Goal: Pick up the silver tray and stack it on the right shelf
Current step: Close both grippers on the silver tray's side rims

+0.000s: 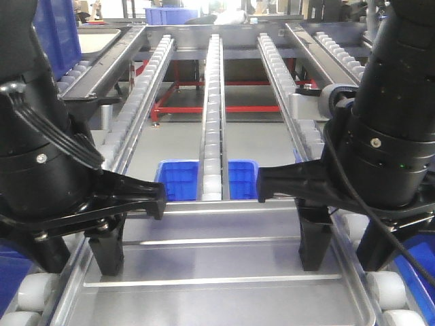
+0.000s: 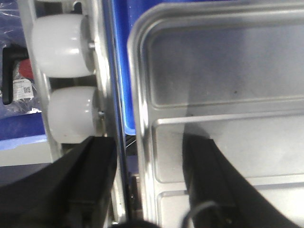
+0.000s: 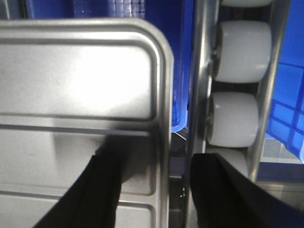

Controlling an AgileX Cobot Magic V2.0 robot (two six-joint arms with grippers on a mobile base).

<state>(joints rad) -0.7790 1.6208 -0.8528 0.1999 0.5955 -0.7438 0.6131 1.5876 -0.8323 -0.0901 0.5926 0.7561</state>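
Roller lanes of right shelf (image 1: 213, 102) stretching far, silver tray (image 1: 217, 261) lying flat at near end, left gripper (image 1: 75, 257) and right gripper (image 1: 345, 246) straddling its left and right rims, fingers (image 1: 109, 255) apart, not clamped.

I see the silver tray (image 1: 224, 272) at the near end of the right shelf (image 1: 275, 75), between its outer rollers (image 1: 387, 288). My left gripper (image 1: 76, 261) straddles the tray's left rim, and my right gripper (image 1: 343, 252) straddles the right rim.
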